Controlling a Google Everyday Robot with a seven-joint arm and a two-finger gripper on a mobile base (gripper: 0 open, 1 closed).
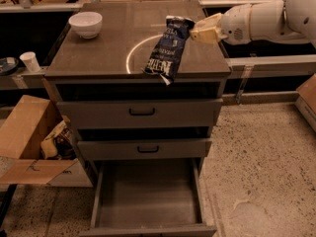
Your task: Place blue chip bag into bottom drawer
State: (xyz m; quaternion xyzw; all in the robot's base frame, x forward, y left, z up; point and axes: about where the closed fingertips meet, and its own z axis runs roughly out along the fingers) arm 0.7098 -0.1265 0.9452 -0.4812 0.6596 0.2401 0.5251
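The blue chip bag (167, 49), dark navy foil with white lettering, hangs lifted off the cabinet top, its lower end over the front edge. My gripper (196, 30) is shut on the bag's upper end, at the right of the cabinet top, with the white arm reaching in from the right. The bottom drawer (148, 196) is pulled open below, a wide grey tray with nothing in it. The two shallower drawers above it are shut.
A white bowl (85, 23) stands at the back left of the cabinet top (98, 48). A white cup (30, 61) sits on a shelf at the left. An open cardboard box (29, 142) with clutter stands on the floor left of the cabinet.
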